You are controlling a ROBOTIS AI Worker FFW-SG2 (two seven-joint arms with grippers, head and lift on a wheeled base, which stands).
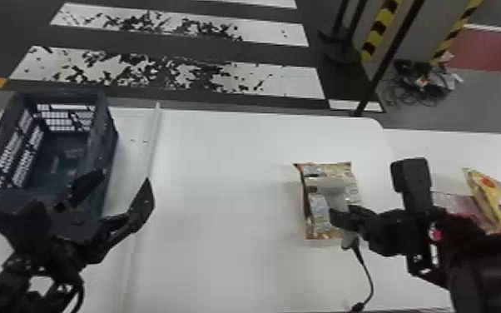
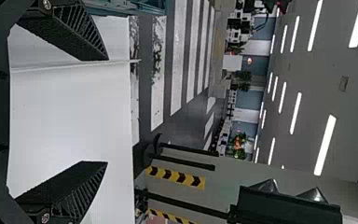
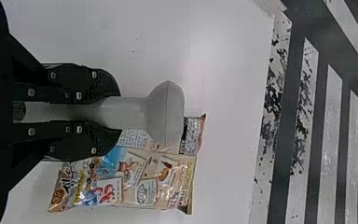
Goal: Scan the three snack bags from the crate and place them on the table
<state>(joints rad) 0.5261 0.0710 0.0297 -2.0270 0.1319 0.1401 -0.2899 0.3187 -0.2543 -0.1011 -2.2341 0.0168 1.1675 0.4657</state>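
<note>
Snack bag, multicoloured and lying flat, is on the white table, right of the middle. Just over it sits the pale scanner, its head overlapping the packet in the head and right wrist views. The right gripper is drawn in around the scanner's handle, a finger pressed to each side. A dark cable drops from the handle toward the table's near edge. Farther right, partly behind the right arm, a yellow bag rests at a tilt, and beside it lies something pinkish-red, which looks like another bag, though the arm covers too much to be sure. Well to the left stands the dark blue crate, with the left gripper by its near right side, fingers spread wide and holding nothing. Beyond the far edge, white stripes cross the grey floor, and a tangle of cords lies at far right.
</note>
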